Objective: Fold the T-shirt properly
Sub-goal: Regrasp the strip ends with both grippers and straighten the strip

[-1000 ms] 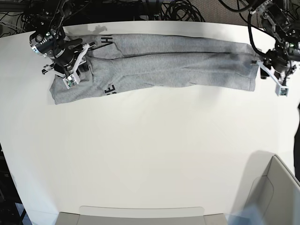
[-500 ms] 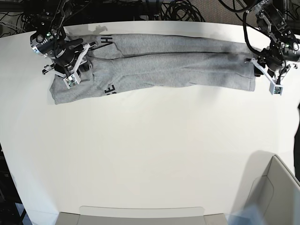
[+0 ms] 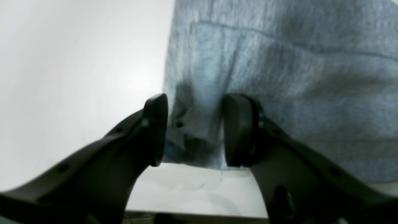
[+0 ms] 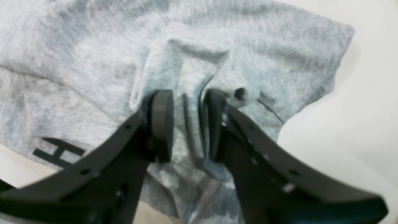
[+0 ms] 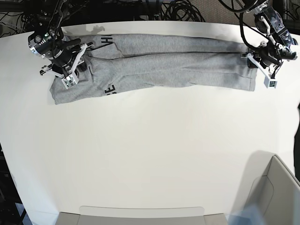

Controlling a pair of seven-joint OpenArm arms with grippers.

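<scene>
The heather-grey T-shirt (image 5: 178, 65) lies as a long band across the far side of the white table (image 5: 150, 150), with black lettering (image 5: 107, 42) near its left end. My right gripper (image 5: 80, 63) sits on that left end. In the right wrist view it (image 4: 186, 124) is part open over a raised ridge of the T-shirt (image 4: 93, 56), with a black "H" (image 4: 57, 152) nearby. My left gripper (image 5: 255, 60) is at the shirt's right end. In the left wrist view it (image 3: 192, 130) is open, its fingers straddling the edge of the T-shirt (image 3: 295, 77).
A grey box (image 5: 276, 197) stands at the near right corner. A flat grey tray edge (image 5: 140, 213) runs along the near side. Black cables (image 5: 178, 9) lie behind the table's far edge.
My left gripper has moved down and left from beside the shirt's right end onto its edge. My right gripper has stayed in place on the shirt.
</scene>
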